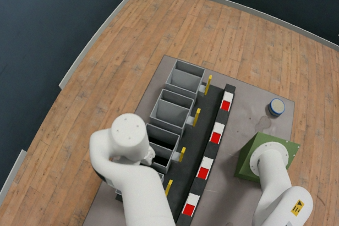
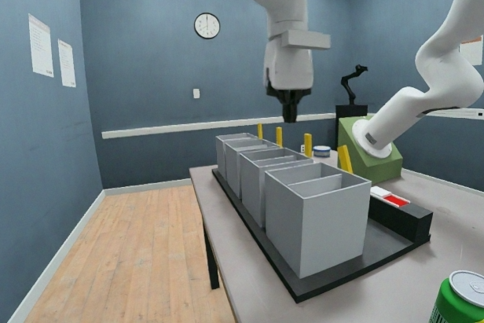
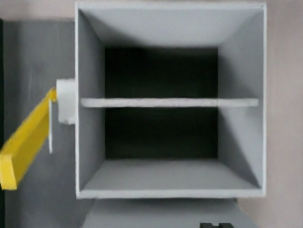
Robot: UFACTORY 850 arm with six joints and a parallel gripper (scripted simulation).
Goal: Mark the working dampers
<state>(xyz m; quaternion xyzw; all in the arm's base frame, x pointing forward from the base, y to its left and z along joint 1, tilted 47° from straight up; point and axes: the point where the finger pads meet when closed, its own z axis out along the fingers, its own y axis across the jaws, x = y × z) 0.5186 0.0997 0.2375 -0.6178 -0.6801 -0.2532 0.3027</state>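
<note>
Four grey open-topped dampers stand in a row on a black base board [image 1: 198,137] [image 2: 338,274]. The two far ones [image 1: 185,77] [image 1: 171,110] show tilted blades. The third [image 1: 163,148] is dark inside, and the nearest [image 2: 318,215] is mostly hidden under my arm in the top view. Each has a yellow lever [image 1: 208,84] [image 1: 196,117] [image 1: 182,154] [image 1: 168,187]. All the sliders [image 1: 226,101] [image 1: 216,133] [image 1: 204,167] [image 1: 190,205] show red with the white cover beside it. My gripper [image 2: 290,118] is shut and empty, high above the row. The wrist view looks straight down into one damper, with its blade [image 3: 168,102] edge-on and its lever [image 3: 25,149] at the left.
The green wedge mount [image 1: 247,161] [image 2: 377,168] of my arm stands to the right of the sliders. A blue-and-white round tin [image 1: 276,106] [image 2: 321,151] sits at the far end of the table. A green can [image 2: 460,299] stands at the near corner.
</note>
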